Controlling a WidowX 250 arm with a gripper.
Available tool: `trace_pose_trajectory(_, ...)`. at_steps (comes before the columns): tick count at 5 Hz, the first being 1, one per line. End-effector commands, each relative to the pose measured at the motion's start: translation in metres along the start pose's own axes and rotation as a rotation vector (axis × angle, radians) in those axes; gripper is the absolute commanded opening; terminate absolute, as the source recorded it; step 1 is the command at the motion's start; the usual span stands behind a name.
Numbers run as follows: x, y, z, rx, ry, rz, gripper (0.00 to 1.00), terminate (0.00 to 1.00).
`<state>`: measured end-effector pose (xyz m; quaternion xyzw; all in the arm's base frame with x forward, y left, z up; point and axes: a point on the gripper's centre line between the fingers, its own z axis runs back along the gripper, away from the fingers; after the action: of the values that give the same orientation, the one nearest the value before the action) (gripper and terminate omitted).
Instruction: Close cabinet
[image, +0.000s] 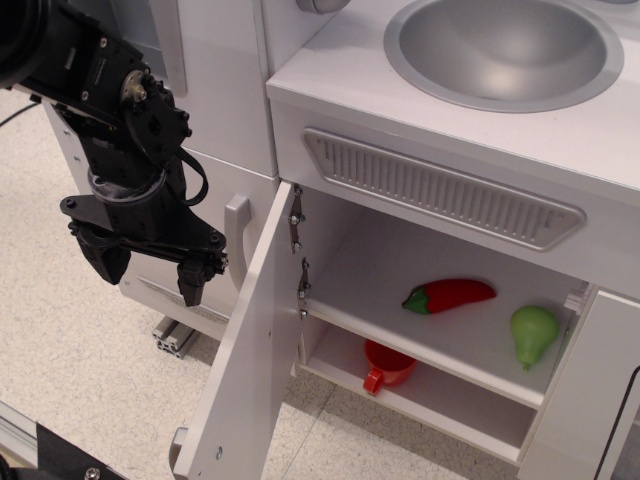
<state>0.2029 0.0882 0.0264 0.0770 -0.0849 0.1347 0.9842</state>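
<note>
White cabinet (420, 270), white door (245, 370), grey ribbed vent panel (440, 188). Red pepper (455, 294) with green stem; pale green pear (533, 332); red cup (385, 366). Silver sink bowl (505, 50). Black pincer (148, 272). Beige speckled floor (70, 340).

Black jointed arm (120, 130), thin cable, two-fingered black hand (148, 275)

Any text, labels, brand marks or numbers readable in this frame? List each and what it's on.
None can be read. The cabinet, its open door, the vent panel, the sink and the toys on the shelf carry no visible print. The gripper and arm are black, with no legible marking.
</note>
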Motion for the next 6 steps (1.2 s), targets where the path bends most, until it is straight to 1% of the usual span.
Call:
trace_pose_trajectory(1, 0.0, 0.0, 0.0, 0.0, 0.0, 0.0, 1.0, 0.0)
trace_pose_trajectory(2, -0.011, -0.004, 0.009, -0.044, 0.006, -0.01, 1.0, 0.0)
trace_pose_trajectory(3, -0.016, -0.02, 0.021, -0.117, 0.034, -0.019, 1.0, 0.0)
trace_pose_trajectory(4, -0.026, -0.044, 0.029, -0.227, 0.069, -0.029, 1.0, 0.0)
trace_pose_trajectory(5, -0.038, -0.069, 0.011, -0.23, 0.107, -0.049, 1.0, 0.0)
trace_pose_trajectory(6, -0.044, -0.09, -0.011, -0.229, 0.122, -0.035, 1.0, 0.0)
